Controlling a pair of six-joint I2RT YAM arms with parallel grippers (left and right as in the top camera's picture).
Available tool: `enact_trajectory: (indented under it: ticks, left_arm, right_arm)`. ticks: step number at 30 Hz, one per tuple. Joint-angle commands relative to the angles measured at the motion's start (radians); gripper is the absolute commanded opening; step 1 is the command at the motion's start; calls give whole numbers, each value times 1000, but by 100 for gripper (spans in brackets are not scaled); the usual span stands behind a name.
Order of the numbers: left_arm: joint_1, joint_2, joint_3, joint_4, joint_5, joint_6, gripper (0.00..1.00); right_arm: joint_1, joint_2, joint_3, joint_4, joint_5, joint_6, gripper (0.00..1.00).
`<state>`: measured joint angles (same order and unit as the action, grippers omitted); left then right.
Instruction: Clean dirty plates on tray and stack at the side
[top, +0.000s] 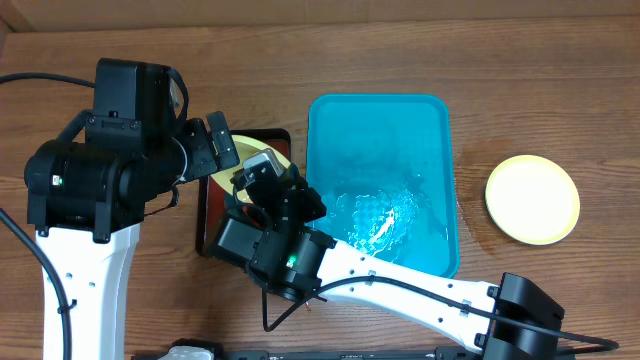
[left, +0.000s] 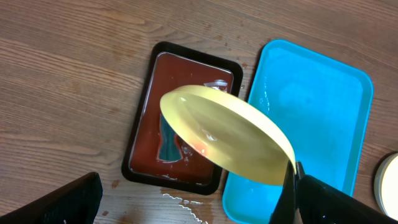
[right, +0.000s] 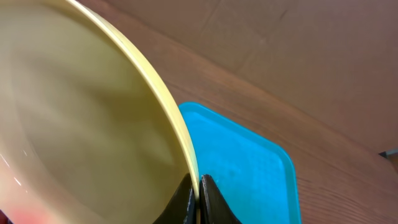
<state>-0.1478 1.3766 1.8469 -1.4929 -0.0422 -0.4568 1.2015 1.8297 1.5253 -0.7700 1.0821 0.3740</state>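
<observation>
Progress about midway, judging by layout. Blue tray holds water, no plates. Pale plate lies on the table, well apart. Right gripper pinches the rim of a red-smeared yellow plate over the black tray. Left gripper has its jaws apart. Third plate unseen.

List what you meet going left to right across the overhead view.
left arm → black tray → teal tray → pale yellow plate lying alone on the table. The lifted plate overlaps the black tray, so it is left out.
</observation>
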Motion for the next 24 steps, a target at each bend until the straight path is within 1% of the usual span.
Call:
enact_trajectory:
  ticks: [1,6,10,20,24]
  left_arm:
    - [3,4,14,2,-20,8,100]
    - [3,4,14,2,-20,8,100]
    - [3,4,14,2,-20,8,100]
    - [3,4,14,2,-20,8,100]
    - [3,4,14,2,-20,8,100]
  right_arm:
    - [4,-46,26,18,43,19,4]
    - [1,-46,26,37,43,8,4]
    - [1,-46,26,52,43,-43,4]
    - [1,-46,26,55,43,-51,4]
    - [-6,-46,26,58,43,-91,4]
